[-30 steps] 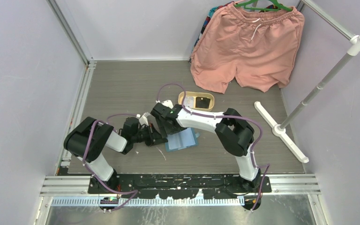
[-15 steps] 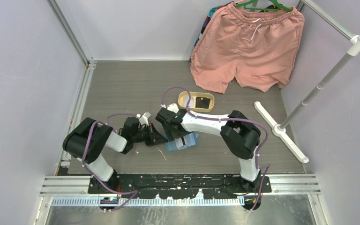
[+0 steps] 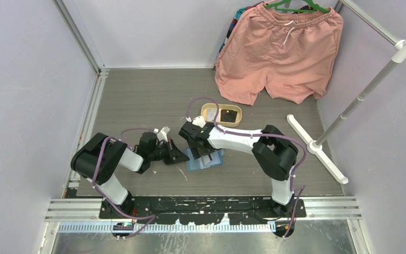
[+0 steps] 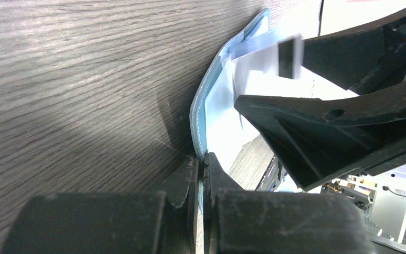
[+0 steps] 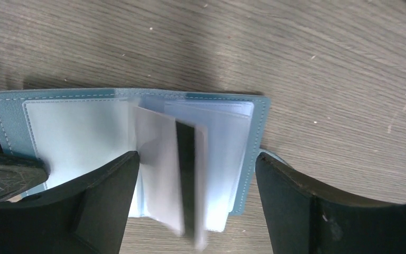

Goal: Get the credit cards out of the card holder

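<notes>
The teal-blue card holder [image 3: 211, 162] lies open on the table, light blue inside [image 5: 74, 127]. Its clear sleeves stand up in the middle, and one holds a light credit card with a dark stripe [image 5: 186, 174]. My left gripper [image 3: 183, 156] is shut on the holder's left edge, which sits pinched between the jaws in the left wrist view [image 4: 201, 159]. My right gripper [image 3: 203, 149] is open and hangs just above the holder. Its fingers straddle the upright sleeves and card [image 5: 195, 157] without touching them.
An oval tan tray [image 3: 210, 112] stands just behind the holder with a dark flat rectangle [image 3: 228, 114] in it. Pink shorts [image 3: 280, 53] hang at the back right. A white rack foot [image 3: 317, 148] lies on the table at the right.
My right gripper has moved right from beside the holder to over its middle. The left gripper has stayed shut on the holder's edge.
</notes>
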